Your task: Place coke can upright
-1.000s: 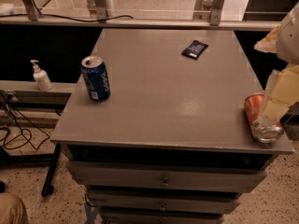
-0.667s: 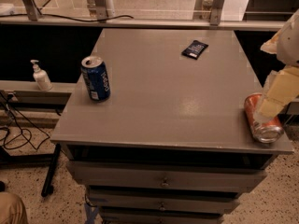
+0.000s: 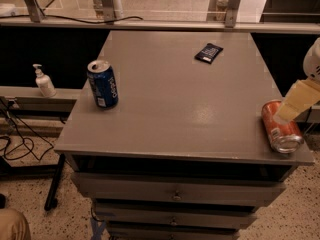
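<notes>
The coke can [image 3: 280, 129] is orange-red with a silver end. It lies on its side near the front right corner of the grey table [image 3: 175, 94], its silver end towards the front edge. My gripper [image 3: 292, 103], cream-coloured, comes in from the right edge of the view. It hangs just above the far end of the can and partly covers it. I cannot tell whether it touches the can.
A blue Pepsi can [image 3: 102, 83] stands upright near the table's left edge. A small dark packet [image 3: 208, 52] lies at the back right. A soap dispenser [image 3: 43, 81] stands on a ledge to the left. Drawers [image 3: 175, 194] sit below the tabletop.
My gripper has tilted and moved lower, uncovering more of the coke can. The can still lies on its side in the same place.
</notes>
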{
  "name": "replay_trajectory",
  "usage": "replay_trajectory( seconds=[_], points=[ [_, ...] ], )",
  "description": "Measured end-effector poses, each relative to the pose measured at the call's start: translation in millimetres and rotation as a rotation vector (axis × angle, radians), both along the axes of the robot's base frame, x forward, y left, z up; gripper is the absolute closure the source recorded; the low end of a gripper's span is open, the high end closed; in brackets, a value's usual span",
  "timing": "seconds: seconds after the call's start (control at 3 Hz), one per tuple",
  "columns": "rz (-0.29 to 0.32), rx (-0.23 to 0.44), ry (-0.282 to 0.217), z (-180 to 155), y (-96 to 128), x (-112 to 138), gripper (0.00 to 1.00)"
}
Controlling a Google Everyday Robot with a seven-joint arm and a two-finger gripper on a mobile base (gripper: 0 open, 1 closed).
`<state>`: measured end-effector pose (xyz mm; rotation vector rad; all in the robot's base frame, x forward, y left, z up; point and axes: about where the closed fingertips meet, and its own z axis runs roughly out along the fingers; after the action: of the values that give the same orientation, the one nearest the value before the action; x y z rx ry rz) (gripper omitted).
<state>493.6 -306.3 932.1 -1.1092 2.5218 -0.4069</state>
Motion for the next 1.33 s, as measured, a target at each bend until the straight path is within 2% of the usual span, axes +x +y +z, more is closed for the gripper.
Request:
replay_trajectory(
  seconds=[0.33, 0.67, 1.0, 1.33],
  points=[
    [-0.173, -0.034, 0.004, -4.9, -20.7, 13.2, 0.00],
    [-0.352, 0.040, 0.011, -10.3, -24.1, 22.1, 0.00],
    [-0.528, 0.195, 0.005, -15.9, -17.6, 25.5, 0.00],
    [-0.597, 0.230, -0.002, -16.5, -15.1, 24.6, 0.00]
  ],
)
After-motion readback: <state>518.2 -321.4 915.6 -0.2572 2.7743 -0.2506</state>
